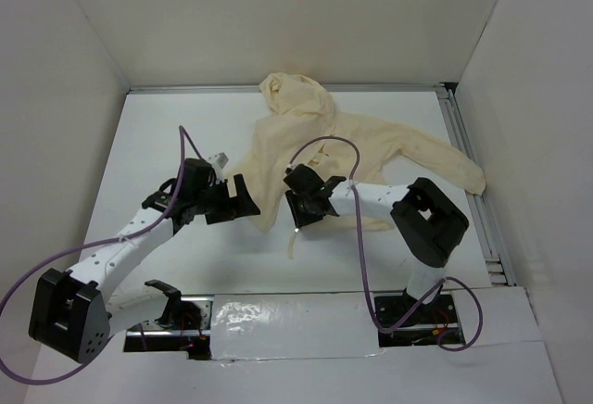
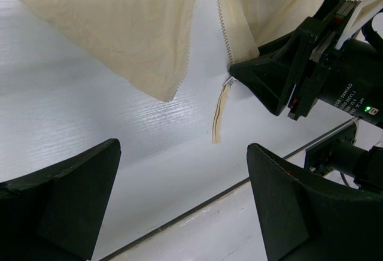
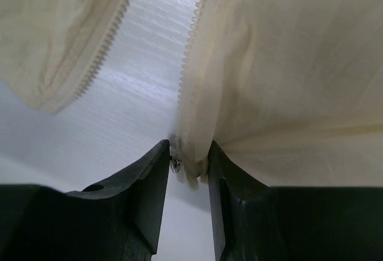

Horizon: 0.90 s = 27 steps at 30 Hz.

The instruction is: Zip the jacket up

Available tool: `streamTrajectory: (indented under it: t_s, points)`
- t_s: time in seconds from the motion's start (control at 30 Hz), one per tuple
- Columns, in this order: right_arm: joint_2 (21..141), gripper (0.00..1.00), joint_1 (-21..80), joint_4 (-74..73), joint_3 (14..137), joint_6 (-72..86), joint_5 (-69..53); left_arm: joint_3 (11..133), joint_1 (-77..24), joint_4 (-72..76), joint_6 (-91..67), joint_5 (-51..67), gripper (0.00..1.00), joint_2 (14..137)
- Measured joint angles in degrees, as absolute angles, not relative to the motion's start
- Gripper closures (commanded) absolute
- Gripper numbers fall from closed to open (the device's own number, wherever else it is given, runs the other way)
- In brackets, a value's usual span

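Note:
The cream-yellow hooded jacket [image 1: 371, 140] lies flat on the white table, front open, hood at the back. Its two zipper edges are apart in the right wrist view, the left panel [image 3: 48, 33] and the right panel [image 3: 287, 63]. My right gripper [image 3: 188, 153] is closing on the bottom end of the right zipper edge, next to the small metal slider [image 3: 175, 164]. It also shows in the top view [image 1: 301, 208] and the left wrist view [image 2: 263, 75]. A cream pull strip [image 2: 219, 114] hangs from the slider onto the table. My left gripper [image 2: 182, 150] is open and empty, just left of the left panel's bottom corner [image 2: 164, 93], also in the top view [image 1: 243, 202].
White walls enclose the table on three sides. A metal rail [image 1: 473, 172] runs along the right edge, under the jacket's right sleeve. A seam [image 1: 278, 295] crosses the table near the arm bases. Purple cables [image 1: 357, 237] loop above both arms.

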<state>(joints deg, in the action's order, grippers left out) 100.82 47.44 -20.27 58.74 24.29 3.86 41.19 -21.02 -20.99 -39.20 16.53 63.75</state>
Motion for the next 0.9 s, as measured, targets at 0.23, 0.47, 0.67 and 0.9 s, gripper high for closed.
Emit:
streamTrajectory:
  t_s: [0.23, 0.47, 0.67, 0.9]
  points:
    - [102.39, 1.0, 47.09, -19.03, 60.05, 25.19, 3.29, 41.19, -20.86, -21.06, -39.2, 16.51, 0.01, 61.69]
    - [101.01, 1.0, 45.82, -16.47, 58.08, 25.04, -0.32, 41.19, -20.8, -21.41, -39.18, 16.69, 0.01, 60.9]
    - [90.08, 1.0, 43.29, -10.7, 49.82, 25.04, -4.38, 41.45, -20.75, -21.52, -39.11, 17.23, 0.01, 61.67]
    - [66.37, 1.0, 34.72, 6.68, 41.23, 21.67, -12.27, 44.66, -20.64, -21.71, -38.35, 19.49, 0.01, 65.93]
